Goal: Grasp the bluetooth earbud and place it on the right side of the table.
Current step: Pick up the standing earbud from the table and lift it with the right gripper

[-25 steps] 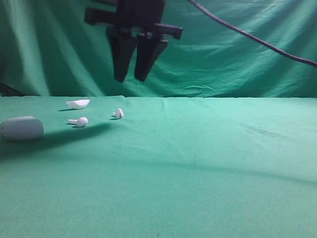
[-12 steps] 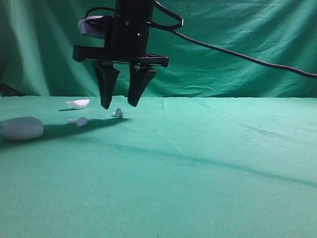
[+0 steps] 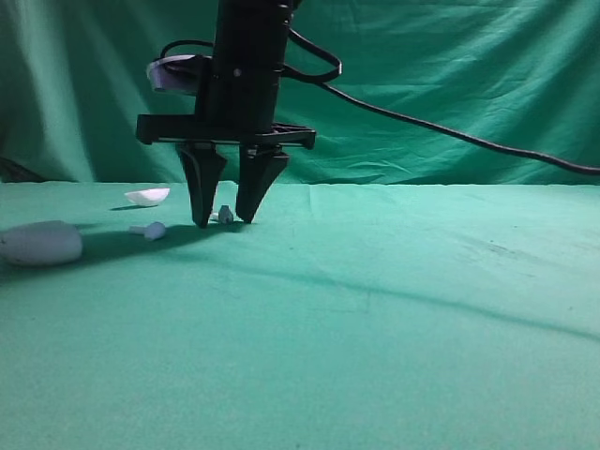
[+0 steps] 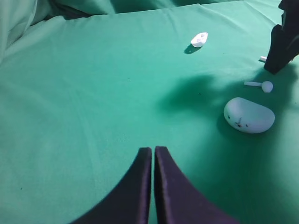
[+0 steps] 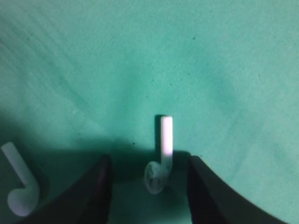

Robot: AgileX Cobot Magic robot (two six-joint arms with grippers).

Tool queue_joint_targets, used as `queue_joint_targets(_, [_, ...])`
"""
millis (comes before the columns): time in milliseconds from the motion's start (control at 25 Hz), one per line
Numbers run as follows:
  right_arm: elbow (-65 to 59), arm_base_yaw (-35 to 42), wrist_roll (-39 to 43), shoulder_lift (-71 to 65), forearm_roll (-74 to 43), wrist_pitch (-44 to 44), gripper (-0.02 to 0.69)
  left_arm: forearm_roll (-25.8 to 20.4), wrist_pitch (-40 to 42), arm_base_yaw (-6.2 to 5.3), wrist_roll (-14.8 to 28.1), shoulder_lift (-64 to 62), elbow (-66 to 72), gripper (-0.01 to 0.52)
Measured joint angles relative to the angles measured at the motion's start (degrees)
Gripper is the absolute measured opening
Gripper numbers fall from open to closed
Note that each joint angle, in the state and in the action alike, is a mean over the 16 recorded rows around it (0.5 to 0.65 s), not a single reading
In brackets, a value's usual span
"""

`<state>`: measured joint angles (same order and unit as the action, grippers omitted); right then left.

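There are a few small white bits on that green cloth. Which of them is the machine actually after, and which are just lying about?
Part of the job:
- bluetooth earbud, lying between the open fingers of the right hand
- table, whose right side is where it goes

Just lying about:
- second earbud
- white oval case
- white shallow shell
- left hand, shut, off to the side

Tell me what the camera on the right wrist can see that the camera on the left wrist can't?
Only the right wrist view shows the whole bluetooth earbud lying between the right gripper's open jaws, not yet pinched.

Only the left wrist view shows the oval case, the small white shell and the shut left gripper.

Both show the other earbud and the green table; the left wrist view also catches one dark finger of the right gripper.
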<state>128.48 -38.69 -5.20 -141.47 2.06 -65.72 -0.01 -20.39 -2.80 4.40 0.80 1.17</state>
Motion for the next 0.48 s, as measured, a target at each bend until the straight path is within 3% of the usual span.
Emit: queue_joint_targets(480, [0.55, 0.09, 1.23, 2.85, -2.32, -2.13, 0.099, 0.00, 0.00, 0.00, 0.00, 0.00, 0.00, 0.000])
